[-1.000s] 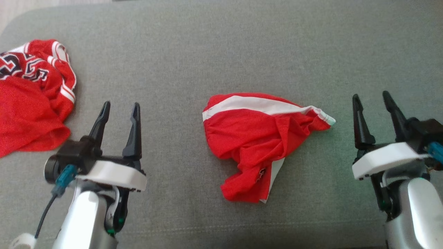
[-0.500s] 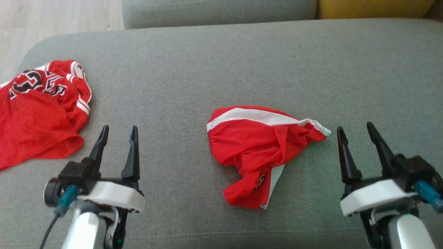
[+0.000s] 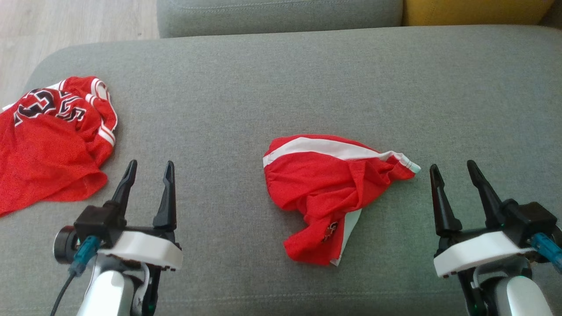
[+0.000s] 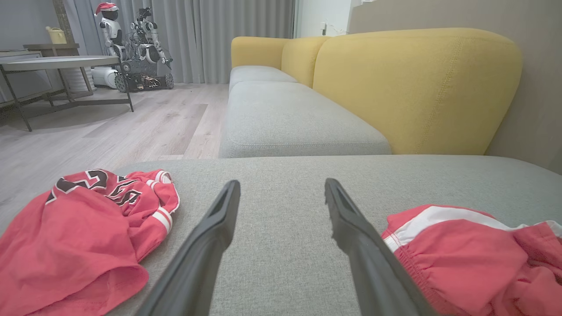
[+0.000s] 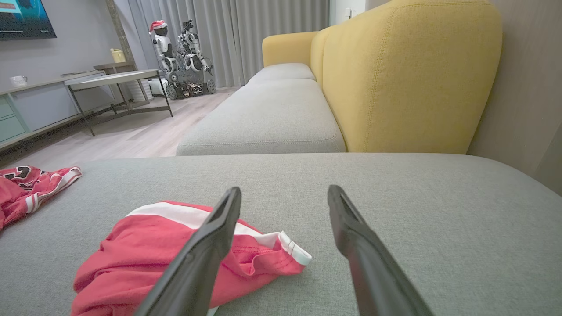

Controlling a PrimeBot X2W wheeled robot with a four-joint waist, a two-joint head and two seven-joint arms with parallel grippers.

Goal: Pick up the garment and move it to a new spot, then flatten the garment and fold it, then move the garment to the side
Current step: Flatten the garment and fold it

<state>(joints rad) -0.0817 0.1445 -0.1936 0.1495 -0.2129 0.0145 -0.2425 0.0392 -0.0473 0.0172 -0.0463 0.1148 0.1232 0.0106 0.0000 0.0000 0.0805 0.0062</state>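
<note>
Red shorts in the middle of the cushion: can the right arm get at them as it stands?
Probably yes. The right gripper is open and sits just beside the shorts, near their striped corner, with only bare grey cushion between them and nothing in the way.

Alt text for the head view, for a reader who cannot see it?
A crumpled red garment with a white stripe lies untouched in the middle of a grey cushion, between the open left gripper and the open right gripper. A second red jersey with black lettering lies bunched at the left.
</note>
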